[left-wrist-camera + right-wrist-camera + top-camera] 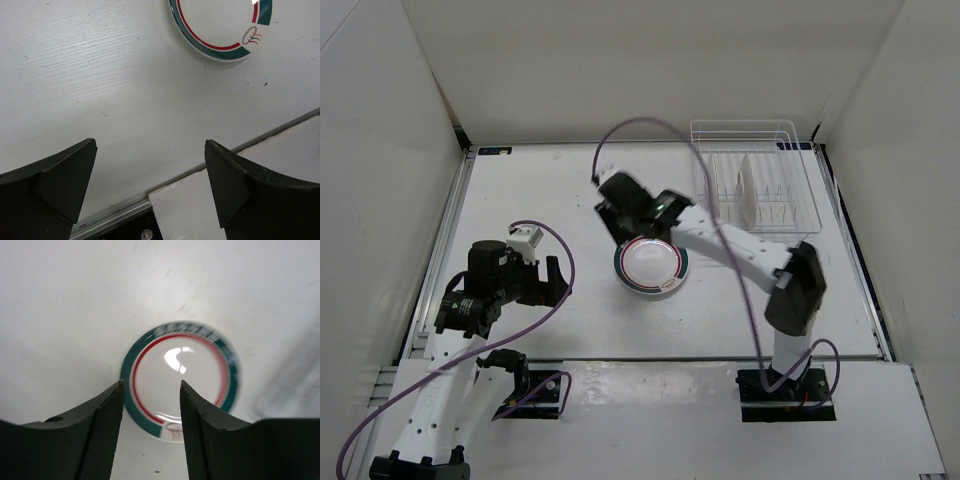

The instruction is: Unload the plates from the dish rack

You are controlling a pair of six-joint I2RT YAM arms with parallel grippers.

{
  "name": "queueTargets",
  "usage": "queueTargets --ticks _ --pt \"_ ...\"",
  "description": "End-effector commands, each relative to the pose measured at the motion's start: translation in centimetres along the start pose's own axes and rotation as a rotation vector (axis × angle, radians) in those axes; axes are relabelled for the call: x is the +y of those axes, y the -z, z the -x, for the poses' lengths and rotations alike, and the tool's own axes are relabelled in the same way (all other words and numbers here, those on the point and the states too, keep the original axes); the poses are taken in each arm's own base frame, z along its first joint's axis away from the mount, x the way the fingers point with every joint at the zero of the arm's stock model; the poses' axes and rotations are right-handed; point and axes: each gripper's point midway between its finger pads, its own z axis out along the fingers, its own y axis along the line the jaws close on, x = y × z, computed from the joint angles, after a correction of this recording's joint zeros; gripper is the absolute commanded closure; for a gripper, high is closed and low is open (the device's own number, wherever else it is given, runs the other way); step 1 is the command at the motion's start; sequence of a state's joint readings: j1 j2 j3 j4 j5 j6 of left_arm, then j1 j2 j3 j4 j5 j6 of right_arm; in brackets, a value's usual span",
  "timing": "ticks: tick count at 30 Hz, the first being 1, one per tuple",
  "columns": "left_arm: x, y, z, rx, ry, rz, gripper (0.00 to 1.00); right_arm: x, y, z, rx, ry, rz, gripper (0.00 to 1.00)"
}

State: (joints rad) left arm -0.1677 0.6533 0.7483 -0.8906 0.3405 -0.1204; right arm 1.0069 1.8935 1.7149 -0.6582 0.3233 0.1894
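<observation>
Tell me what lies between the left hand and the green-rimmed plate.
Nothing. In the left wrist view, only bare table runs from the left hand to the green-rimmed plate.

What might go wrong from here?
The open right gripper hangs near the ringed plate; moving off, it might nudge the rim. A second plate stands on edge in the rack; a poor grip could let it slip or drag the rack.
</observation>
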Motion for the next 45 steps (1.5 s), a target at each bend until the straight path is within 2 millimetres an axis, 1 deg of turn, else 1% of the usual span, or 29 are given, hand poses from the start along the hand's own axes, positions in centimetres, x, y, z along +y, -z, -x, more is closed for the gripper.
queueTargets --ticks 1,2,3,5,6,7,8,9,10,11,12,13,14,16,19,20,21,25,29,31,32,34,35,38,39,40,42,43,45 --pt "-0.4 0.4 0.3 -0.019 -0.014 -0.013 0.0 -9.6 10.9 7.5 -0.229 -0.014 -0.141 0.49" --pt "-0.3 0.4 0.3 -0.018 -0.013 -0.011 0.0 -11.5 12.5 8.6 -0.264 -0.037 -0.181 0.51" --pt "-0.4 0.4 0.2 -0.018 -0.013 -0.014 0.0 -13.3 13.4 8.9 -0.271 -0.04 -0.23 0.51" --pt "-0.4 0.3 0.2 -0.017 -0.012 -0.014 0.0 -18.2 15.2 9.3 -0.272 -0.108 -0.313 0.52" --pt "-0.4 0.3 0.3 -0.017 -0.012 -0.017 0.0 -20.5 15.1 8.7 -0.245 -0.138 -0.347 0.52" --pt "-0.5 0.3 0.3 -0.015 -0.013 -0.019 0.0 -21.6 15.8 8.9 -0.25 -0.164 -0.361 0.55" --pt "-0.5 0.3 0.2 -0.012 -0.011 -0.02 0.0 -23.0 15.6 8.5 -0.24 -0.2 -0.345 0.55" --pt "-0.5 0.3 0.1 -0.008 -0.01 -0.019 0.0 -25.3 15.7 7.7 -0.234 -0.267 -0.367 0.57" --pt "-0.4 0.3 0.2 -0.01 -0.011 -0.017 0.0 -26.2 15.5 7.3 -0.233 -0.314 -0.365 0.58" --pt "-0.4 0.3 0.2 -0.012 -0.013 -0.017 0.0 -28.8 15.4 6.4 -0.231 -0.382 -0.35 0.58" --pt "-0.4 0.3 0.2 -0.011 -0.012 -0.018 0.0 -29.3 15.1 6.1 -0.233 -0.424 -0.334 0.6" --pt "-0.4 0.3 0.2 -0.011 -0.014 -0.015 0.0 -29.9 14.1 5.5 -0.211 -0.448 -0.322 0.6" --pt "-0.5 0.3 0.2 -0.012 -0.01 -0.018 0.0 -31.2 13.9 5.1 -0.218 -0.504 -0.278 0.61" --pt "-0.4 0.3 0.2 -0.013 -0.013 -0.018 0.0 -31.6 12.2 4.4 -0.189 -0.532 -0.234 0.61" --pt "-0.3 0.2 0.1 -0.01 -0.011 -0.012 0.0 -33.8 11.2 3.2 -0.172 -0.579 -0.249 0.61" --pt "-0.3 0.2 0.1 -0.007 -0.009 -0.013 0.0 -33.3 10.3 3.0 -0.164 -0.581 -0.214 0.62" --pt "-0.3 0.3 0.2 -0.01 -0.011 -0.012 0.0 -34.0 10.0 2.5 -0.158 -0.602 -0.22 0.62" --pt "-0.3 0.2 0.3 -0.013 -0.01 -0.011 0.0 -35.2 8.0 1.1 -0.12 -0.646 -0.206 0.62" --pt "-0.3 0.1 0.1 -0.003 -0.009 -0.012 0.0 -35.6 6.8 0.4 -0.106 -0.681 -0.168 0.65" --pt "-0.2 0.1 0.1 -0.005 -0.007 -0.008 0.0 -34.8 6.8 0.7 -0.123 -0.678 -0.121 0.65" --pt "-0.2 0.1 0.1 0.002 -0.008 -0.01 0.0 -34.7 7.2 1.3 -0.157 -0.678 -0.113 0.65" --pt "-0.2 0.0 0.1 0.002 -0.008 -0.01 0.0 -33.9 7.7 2.2 -0.2 -0.665 -0.066 0.62" --pt "-0.2 0.0 0.0 0.006 -0.006 -0.01 0.0 -33.3 8.8 2.9 -0.227 -0.656 -0.052 0.6" --pt "-0.2 -0.1 0.1 0.005 -0.007 -0.011 0.0 -31.5 9.1 4.0 -0.261 -0.635 0.024 0.54" --pt "-0.3 -0.1 0.1 0.005 -0.007 -0.013 0.0 -30.9 8.9 4.1 -0.259 -0.63 0.054 0.48" --pt "-0.2 -0.1 0.1 0.005 -0.007 -0.011 0.0 -29.8 8.6 4.2 -0.251 -0.621 0.087 0.46" --pt "-0.2 -0.1 0.1 0.008 -0.006 -0.011 0.0 -28.4 8.1 4.3 -0.244 -0.597 0.127 0.44" --pt "-0.2 -0.2 0.1 0.008 -0.004 -0.01 0.0 -28.2 7.3 3.4 -0.222 -0.6 0.129 0.44" --pt "-0.3 -0.1 0.2 0.008 -0.006 -0.014 0.0 -26.9 6.2 3.0 -0.206 -0.578 0.145 0.43"
